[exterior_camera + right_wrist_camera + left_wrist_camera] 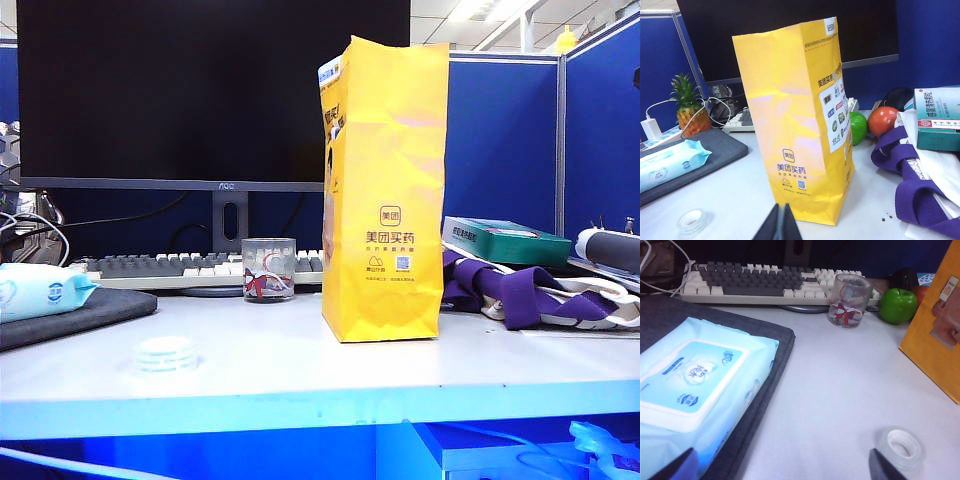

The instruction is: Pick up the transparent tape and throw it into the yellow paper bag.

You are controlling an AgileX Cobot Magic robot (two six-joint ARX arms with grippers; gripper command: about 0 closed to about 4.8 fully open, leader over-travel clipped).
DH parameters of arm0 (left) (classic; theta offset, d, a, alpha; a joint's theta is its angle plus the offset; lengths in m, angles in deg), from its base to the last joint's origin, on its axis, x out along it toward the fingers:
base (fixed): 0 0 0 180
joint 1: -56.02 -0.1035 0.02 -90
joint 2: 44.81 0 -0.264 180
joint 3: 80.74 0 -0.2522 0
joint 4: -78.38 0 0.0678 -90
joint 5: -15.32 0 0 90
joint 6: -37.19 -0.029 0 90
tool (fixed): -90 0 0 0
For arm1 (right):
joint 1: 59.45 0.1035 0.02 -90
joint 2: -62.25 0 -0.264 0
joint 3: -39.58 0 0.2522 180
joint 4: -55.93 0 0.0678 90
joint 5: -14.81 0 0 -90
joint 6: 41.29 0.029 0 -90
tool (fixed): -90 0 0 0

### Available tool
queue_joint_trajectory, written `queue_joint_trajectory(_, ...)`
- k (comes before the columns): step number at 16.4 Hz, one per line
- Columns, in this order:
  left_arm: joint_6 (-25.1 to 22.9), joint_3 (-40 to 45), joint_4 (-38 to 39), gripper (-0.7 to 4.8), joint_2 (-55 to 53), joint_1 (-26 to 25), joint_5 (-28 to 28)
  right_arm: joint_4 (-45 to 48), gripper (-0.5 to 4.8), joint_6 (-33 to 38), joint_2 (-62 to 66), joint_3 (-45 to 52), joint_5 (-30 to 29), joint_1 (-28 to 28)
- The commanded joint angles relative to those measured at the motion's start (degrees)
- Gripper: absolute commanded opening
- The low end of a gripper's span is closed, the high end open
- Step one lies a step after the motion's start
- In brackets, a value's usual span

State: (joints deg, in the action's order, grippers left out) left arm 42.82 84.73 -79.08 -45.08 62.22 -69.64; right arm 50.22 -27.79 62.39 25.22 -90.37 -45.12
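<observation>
Although both arms were in place, nothing of the task had been carried out at this moment; the transparent tape (166, 354) lay flat on the white table (300, 350), near its front edge and well apart from the yellow paper bag (385, 190). The bag stood upright at mid-table, top open, with a glass cup (268, 269) just beside it toward the keyboard (180, 268). A wipes pack (695, 385) rested on a dark mat (772, 370) to the tape's left in the exterior view.

Left gripper (782, 465): jaws wide apart, empty, only the two tips visible in the left wrist view; the tape lay on the table just beside one tip, not between them. Right gripper (780, 222): fingers pressed together, nothing between them, held well above the table, back from the bag.

Judged stage: pre-grasp; no contact with the tape. Remaining: bring the left gripper over the roll, close on it, lift, carry above the bag's mouth, release. The roll is low and flat, so the grasp likely needs the fingers down at table level.
</observation>
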Motion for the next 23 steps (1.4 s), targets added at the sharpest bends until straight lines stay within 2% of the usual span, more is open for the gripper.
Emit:
queue_joint_trajectory(1,0.0,0.3,0.3,4.79,0.0,0.0,0.2,0.7,-0.01,0.0,0.0,0.5,-0.2,0.0)
queue_joint_trajectory(6,0.0,0.3,0.2,4.79,0.0,0.0,0.2,0.7,-0.01,0.0,0.0,0.5,-0.2,0.0)
queue_joint_trajectory(8,3.0,0.1,-4.7,4.79,0.0,0.0,11.6,1.2,-0.01,0.0,0.0,0.5,0.1,0.0)
queue_joint_trajectory(10,2.6,0.1,-11.7,4.79,0.0,0.0,23.5,1.2,-0.01,0.0,0.0,0.5,0.1,0.0)
queue_joint_trajectory(11,2.6,0.1,-14.1,4.79,0.0,0.0,26.1,1.2,-0.01,0.0,0.0,0.5,0.1,0.0)
queue_joint_trajectory(13,3.0,0.1,-16.6,4.79,0.0,0.0,27.4,1.1,-0.01,0.0,0.0,0.5,0.1,0.0)
queue_joint_trajectory(18,7.1,0.0,-16.9,4.79,0.0,0.0,27.4,0.7,-0.01,0.0,0.0,0.5,0.0,0.0)
queue_joint_trajectory(20,11.0,-0.8,-17.2,4.79,0.0,0.0,26.4,0.8,-0.01,0.0,0.0,0.5,0.0,0.0)
queue_joint_trajectory(22,11.6,-3.1,-16.4,4.79,0.0,0.0,25.3,0.7,-0.01,0.0,0.0,0.2,0.4,0.0)
queue_joint_trajectory(23,11.5,-6.1,-13.9,4.79,-0.2,0.0,22.5,0.5,0.02,0.0,0.0,-0.4,3.1,0.0)
